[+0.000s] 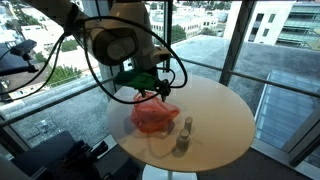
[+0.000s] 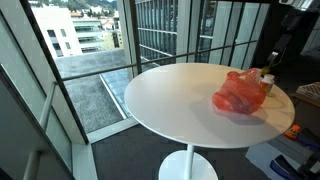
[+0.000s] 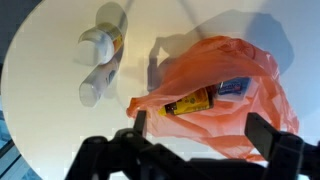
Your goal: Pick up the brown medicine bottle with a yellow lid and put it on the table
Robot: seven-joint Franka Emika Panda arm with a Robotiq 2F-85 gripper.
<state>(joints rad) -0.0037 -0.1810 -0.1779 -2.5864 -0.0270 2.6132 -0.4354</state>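
An orange plastic bag (image 3: 225, 75) lies on the round white table (image 3: 50, 120); it also shows in both exterior views (image 1: 150, 116) (image 2: 240, 93). Inside the bag's open mouth lies a brown bottle with yellow on it (image 3: 190, 102), on its side, beside a blue and white pack (image 3: 236, 87). My gripper (image 3: 200, 135) is open and empty, hovering above the bag with the brown bottle roughly between its fingers but lower down. In an exterior view the gripper (image 1: 141, 90) hangs just over the bag.
A white bottle (image 3: 102, 62) sits on the table beside the bag, also seen in an exterior view (image 1: 184, 135). The table's edge (image 2: 140, 110) drops to the floor. Glass walls and railings surround the table.
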